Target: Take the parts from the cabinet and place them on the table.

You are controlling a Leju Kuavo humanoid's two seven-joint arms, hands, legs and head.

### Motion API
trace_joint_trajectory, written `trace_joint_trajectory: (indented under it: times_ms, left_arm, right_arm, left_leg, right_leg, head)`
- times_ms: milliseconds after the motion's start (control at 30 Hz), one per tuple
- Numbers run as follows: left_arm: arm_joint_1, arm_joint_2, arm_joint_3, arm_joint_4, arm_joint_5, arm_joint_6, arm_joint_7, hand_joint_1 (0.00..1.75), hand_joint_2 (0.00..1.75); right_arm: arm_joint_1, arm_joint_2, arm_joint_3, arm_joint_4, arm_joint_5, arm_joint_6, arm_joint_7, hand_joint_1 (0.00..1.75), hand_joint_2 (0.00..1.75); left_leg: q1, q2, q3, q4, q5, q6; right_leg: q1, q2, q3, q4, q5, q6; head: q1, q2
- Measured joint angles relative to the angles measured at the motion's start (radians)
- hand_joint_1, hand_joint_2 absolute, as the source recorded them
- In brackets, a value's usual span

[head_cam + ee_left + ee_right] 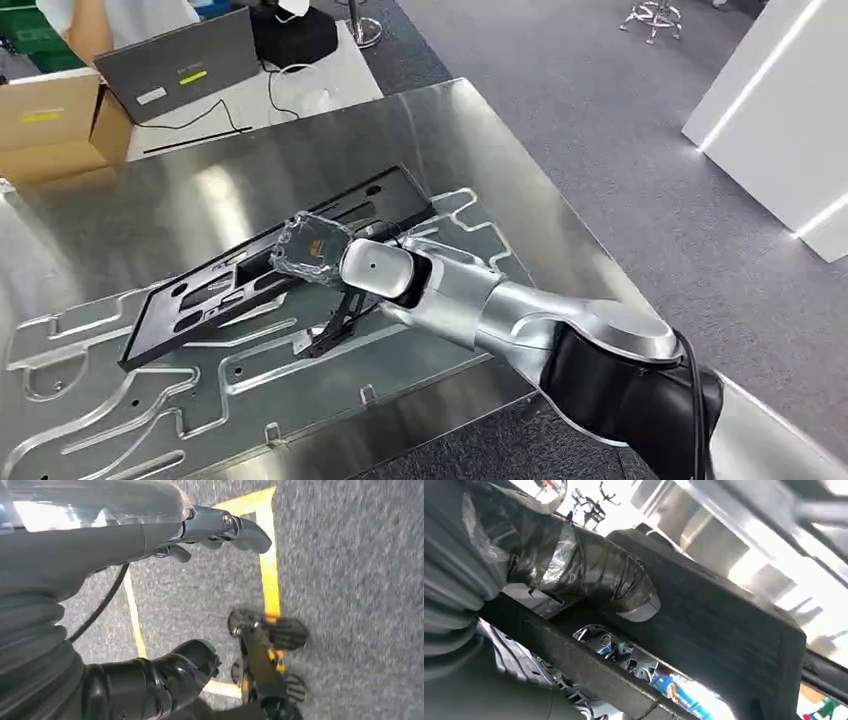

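Right hand (318,252) sits mid-frame in head view, wrapped in clear plastic film, silver forearm coming in from lower right. It's grasping the black plastic part (270,262): a long flat slotted panel running diagonally from lower left to upper centre of the frame, across the shiny metal table (150,210). Left end of the panel looks down on the table surface; the section by the hand looks slightly raised, can't confirm contact there. Right wrist view backs the grip: taped thumb (614,582) pressed onto the ribbed face of the black part (724,630), its rail crossing the frame diagonally, darker fingers below it partly hidden. Table top carries cut-out outlines, a reflective sheet-metal contour (120,400) spread over lower left and centre of head view, with the black panel lying over it. Left hand (220,527) shows in left wrist view, upper centre, hanging over grey carpet (350,580) with a yellow taped floor marking (269,565); fingers extended, nothing in them, so open and empty. Background, upper left of head view: open cardboard box (50,125), a grey laptop-like device (180,65) on a white desk (310,85), a person's sleeve (120,15) at the top edge. White cabinet-like block (780,110) at the right edge, on grey carpet.
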Motion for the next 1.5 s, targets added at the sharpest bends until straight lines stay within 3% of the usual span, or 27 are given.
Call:
trace_joint_trajectory:
  times_ms: [400,633,900,933,1033,1233,1500]
  left_arm:
    - [-0.002,0.003,0.003,0.0,-0.007,0.007,-0.018,0.0,1.75]
    - [-0.003,0.003,0.003,0.0,-0.021,0.001,-0.067,0.0,1.75]
    - [-0.008,0.003,0.003,0.0,-0.027,-0.013,-0.085,0.0,1.75]
    - [-0.01,0.003,0.003,0.0,-0.024,-0.033,-0.084,0.0,1.75]
    - [-0.012,0.003,0.004,0.0,-0.015,-0.079,-0.078,0.0,1.75]
    - [-0.018,0.002,0.006,0.0,-0.006,-0.078,-0.089,0.0,1.75]
    - [-0.019,0.002,0.007,0.0,-0.005,-0.079,-0.09,0.0,1.75]
  right_arm:
    - [-0.004,-0.018,0.0,-0.017,-0.002,0.0,0.006,1.75,1.75]
    - [0.004,-0.128,-0.017,-0.145,-0.018,0.005,0.006,1.75,1.75]
    - [0.008,-0.158,-0.026,-0.195,-0.02,0.015,0.008,1.75,1.75]
    - [0.008,-0.16,-0.028,-0.202,-0.02,0.015,0.009,0.0,0.0]
    - [0.008,-0.157,-0.038,-0.214,-0.014,0.015,0.017,0.0,0.0]
    - [0.006,-0.106,-0.039,-0.19,0.01,0.015,0.028,0.0,0.0]
    - [0.003,-0.086,-0.04,-0.171,0.011,0.014,0.029,0.0,0.0]
  left_leg:
    - [0.002,0.0,-0.001,-0.011,0.014,-0.019]
    - [0.002,-0.001,-0.003,-0.009,0.015,-0.019]
    - [0.002,0.0,-0.003,-0.008,0.016,-0.018]
    - [0.002,0.0,-0.004,-0.008,0.016,-0.018]
    - [0.002,0.0,-0.004,-0.008,0.016,-0.018]
    - [0.002,0.0,-0.004,-0.008,0.017,-0.019]
    - [0.002,-0.001,-0.005,-0.008,0.017,-0.019]
  right_leg:
    - [0.002,0.0,-0.008,0.005,0.006,-0.011]
    - [0.002,-0.001,-0.008,0.004,0.01,-0.011]
    - [0.002,-0.001,-0.009,0.004,0.01,-0.011]
    - [0.002,-0.001,-0.009,0.004,0.01,-0.011]
    - [0.002,-0.001,-0.009,0.004,0.01,-0.011]
    - [0.002,-0.001,-0.01,0.004,0.01,-0.011]
    - [0.002,-0.001,-0.009,0.004,0.011,-0.011]
  head:
    - [-0.001,0.0]
    - [-0.001,0.0]
    - [-0.001,0.0]
    - [-0.001,0.0]
    - [-0.001,0.0]
    - [-0.001,0.0]
    - [-0.001,0.0]
